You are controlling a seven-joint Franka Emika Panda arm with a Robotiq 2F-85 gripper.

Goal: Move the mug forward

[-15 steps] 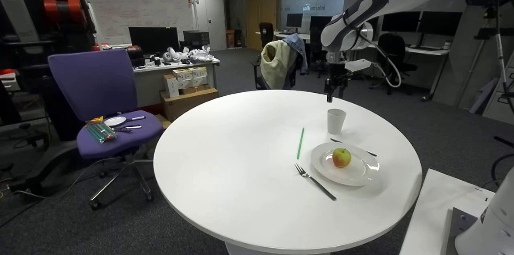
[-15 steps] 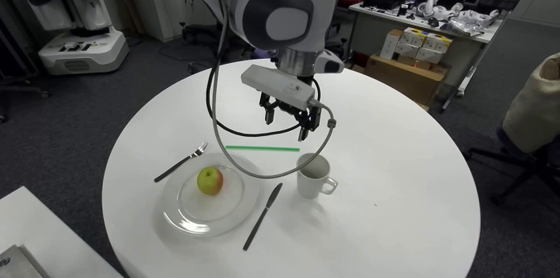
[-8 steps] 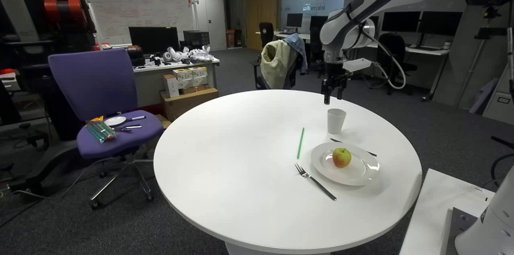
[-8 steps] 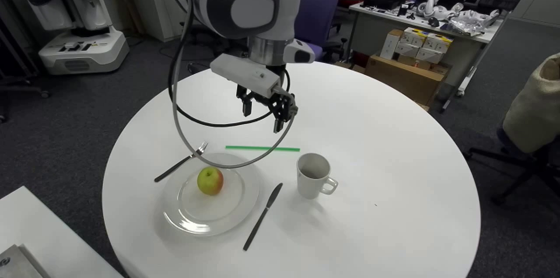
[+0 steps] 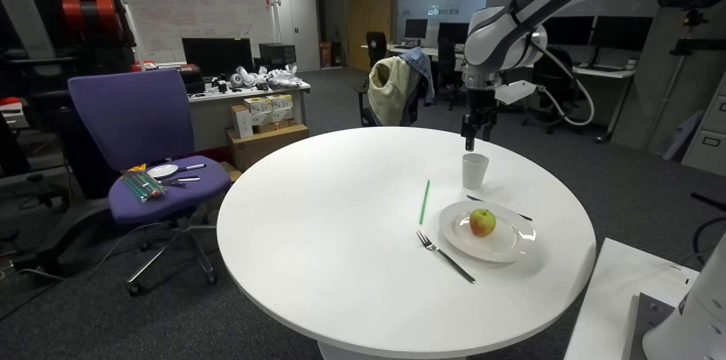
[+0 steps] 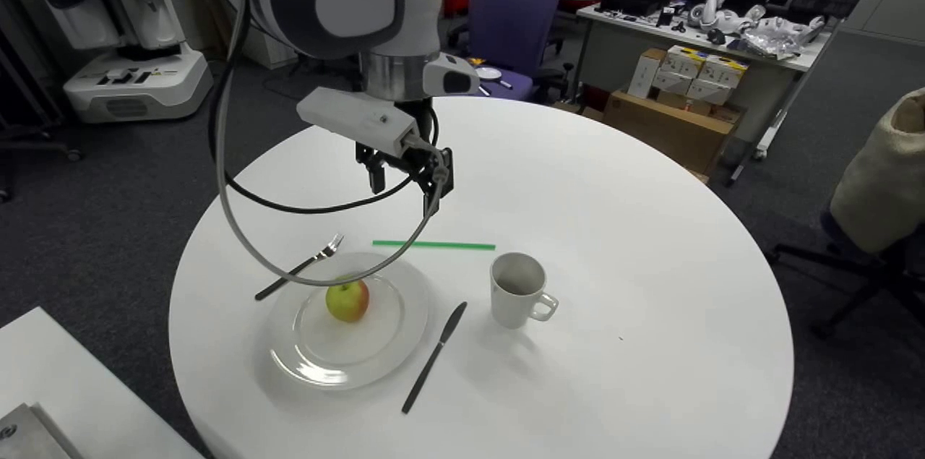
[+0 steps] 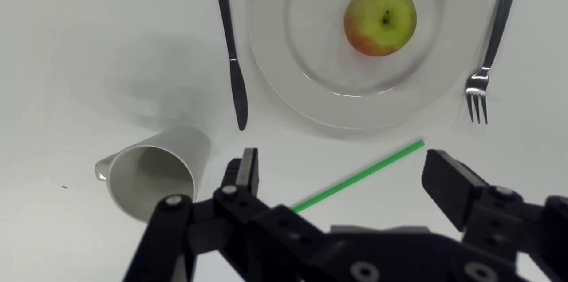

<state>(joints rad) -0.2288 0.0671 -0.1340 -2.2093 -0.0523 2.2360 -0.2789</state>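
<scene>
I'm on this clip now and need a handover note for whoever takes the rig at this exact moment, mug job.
Gripper: open, holding nothing, above the table.
Mug: upright on the table, handle pointing away from the plate; the knife lies between mug and plate. In the wrist view the mug sits outside the gripper's opening.
Done: no step of the move shows as done; the mug is not gripped yet.
Left: probably line up over the mug, grip it, move it forward and release, keeping clear of the knife.
</scene>
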